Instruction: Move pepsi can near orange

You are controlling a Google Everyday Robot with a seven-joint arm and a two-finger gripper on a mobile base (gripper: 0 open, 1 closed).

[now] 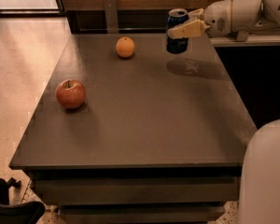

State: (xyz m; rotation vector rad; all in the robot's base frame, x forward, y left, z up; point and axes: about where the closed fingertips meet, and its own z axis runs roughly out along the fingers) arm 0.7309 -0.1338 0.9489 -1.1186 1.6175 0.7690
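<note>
The gripper (179, 24) holds the pepsi can (177, 45) aloft above the table (144, 120), right of the orange (125, 47).

Single camera view, set high beyond the near edge of the table (154, 125) and angled obliquely down toward the far wall, so the tabletop fills most of the frame. The gripper (178, 27), clasping the pepsi can (176, 45), sits upper right above the far edge. A white robot part (266, 171) looms close at lower right.
</note>
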